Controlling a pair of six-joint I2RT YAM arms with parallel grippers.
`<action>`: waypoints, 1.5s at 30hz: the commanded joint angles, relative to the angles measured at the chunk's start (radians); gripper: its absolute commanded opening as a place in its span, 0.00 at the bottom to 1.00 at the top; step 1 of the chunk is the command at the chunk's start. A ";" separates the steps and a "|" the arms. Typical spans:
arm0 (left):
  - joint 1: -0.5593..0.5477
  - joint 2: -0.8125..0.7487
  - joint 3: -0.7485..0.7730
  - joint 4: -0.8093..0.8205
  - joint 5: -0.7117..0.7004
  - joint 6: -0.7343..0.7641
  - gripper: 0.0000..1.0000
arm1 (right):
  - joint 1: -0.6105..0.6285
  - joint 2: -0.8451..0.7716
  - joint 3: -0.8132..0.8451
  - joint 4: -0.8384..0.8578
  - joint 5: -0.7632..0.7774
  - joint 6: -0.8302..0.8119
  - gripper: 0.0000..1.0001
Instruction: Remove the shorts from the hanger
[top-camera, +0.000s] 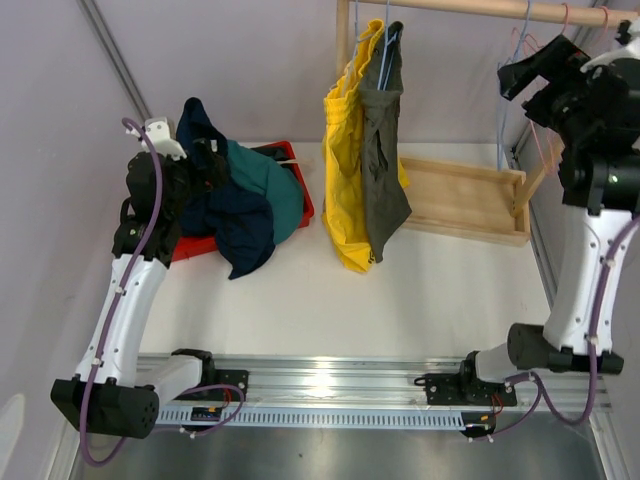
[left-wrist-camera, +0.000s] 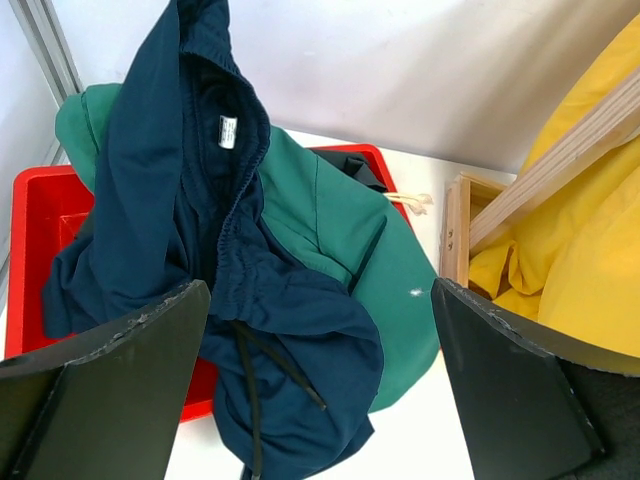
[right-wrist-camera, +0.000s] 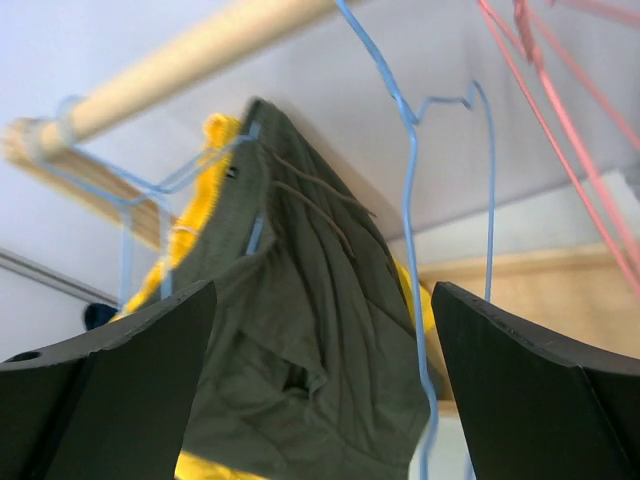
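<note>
Yellow shorts (top-camera: 345, 170) and olive-grey shorts (top-camera: 383, 150) hang side by side on blue hangers from the wooden rod (top-camera: 480, 8). Navy shorts (top-camera: 235, 220) and teal green shorts (top-camera: 275, 185) lie heaped over the red bin (top-camera: 300, 200). In the left wrist view the navy shorts (left-wrist-camera: 190, 200) lie on the teal ones (left-wrist-camera: 330, 210), with a bit of black fabric (left-wrist-camera: 360, 170) behind. My left gripper (top-camera: 185, 165) (left-wrist-camera: 320, 290) is open and empty just above this heap. My right gripper (top-camera: 525, 70) (right-wrist-camera: 323, 290) is open and empty, raised near the rod, facing the olive-grey shorts (right-wrist-camera: 310, 330).
Empty blue (right-wrist-camera: 410, 200) and pink (right-wrist-camera: 560, 150) hangers hang on the rod close to my right gripper. The rack's wooden base tray (top-camera: 460, 195) lies at the back right. The aluminium rail (top-camera: 330, 385) runs along the near edge.
</note>
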 joint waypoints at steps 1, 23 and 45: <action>-0.006 -0.038 -0.015 0.046 0.030 0.017 0.99 | 0.006 -0.094 0.019 0.020 0.026 0.004 0.98; -0.006 -0.082 -0.099 0.094 0.116 -0.002 0.99 | 0.437 0.381 0.251 0.205 0.123 -0.026 0.95; -0.006 -0.102 -0.104 0.093 0.159 -0.017 0.99 | 0.498 0.501 0.232 0.347 0.267 -0.037 0.49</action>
